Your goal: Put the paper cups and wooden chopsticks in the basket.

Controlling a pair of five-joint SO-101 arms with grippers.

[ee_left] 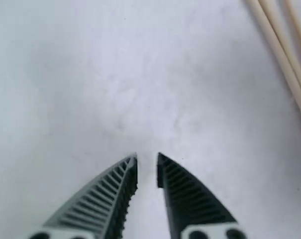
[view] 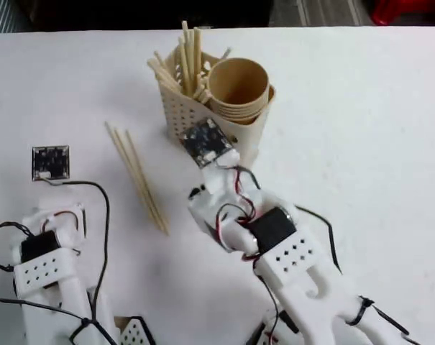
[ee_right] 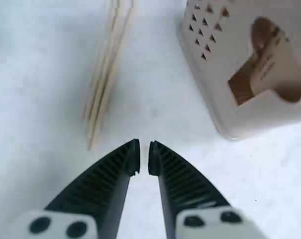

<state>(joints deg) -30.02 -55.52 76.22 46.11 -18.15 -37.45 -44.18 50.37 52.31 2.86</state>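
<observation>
Perforated basket (view: pixel 180 115) on the white counter (view: pixel 361 144), holding stacked paper cups (view: pixel 239 88) and a bundle of wooden chopsticks (view: pixel 182 61); loose chopsticks (view: pixel 136 176) lie flat beside it. Left pincer (ee_left: pixel 147 172) and right pincer (ee_right: pixel 144 158) are each pressed nearly together, pinching nothing, near the loose chopsticks

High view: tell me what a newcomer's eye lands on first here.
The perforated basket at the table's far middle stands out, with stacked paper cups and a bunch of chopsticks sticking up from it. A few loose chopsticks lie on the table to its left, and the right arm sits just in front of the basket.
</observation>
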